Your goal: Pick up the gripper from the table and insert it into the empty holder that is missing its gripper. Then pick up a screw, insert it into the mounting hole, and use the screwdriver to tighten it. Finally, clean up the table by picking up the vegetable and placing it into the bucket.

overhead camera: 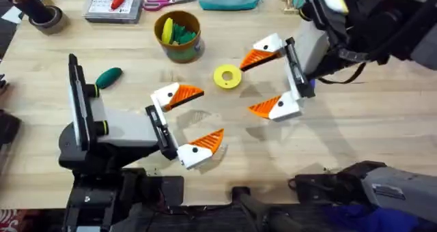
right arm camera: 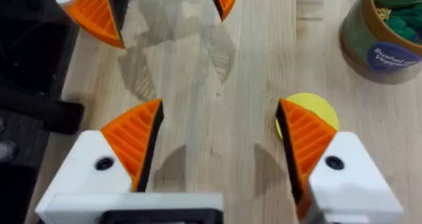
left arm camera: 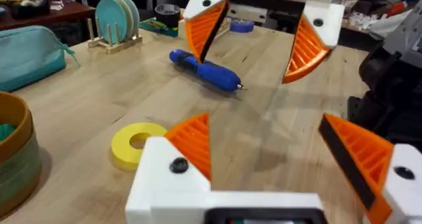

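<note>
Light plank table (overhead camera: pixel 355 133) w/ yellow ring (overhead camera: pixel 227 76), both end effectors (overhead camera: pixel 189 121) (overhead camera: pixel 272 78) spread apart, empty.

The bucket (right arm camera: pixel 386 33) bears a blue round label reading "Bushel of Veggies", partly legible

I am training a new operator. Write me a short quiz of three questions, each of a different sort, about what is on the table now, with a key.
1. True or false: the vegetable already lies inside the bucket.
2. Which thing lies on the table between the left gripper and the right gripper?
A. the yellow ring
B. the scissors
C. the tape roll
3. Fill in: the left wrist view shows the ______ lying on the wood, blue with a dark tip.

Key: 1 false; 2 A; 3 screwdriver.
</note>
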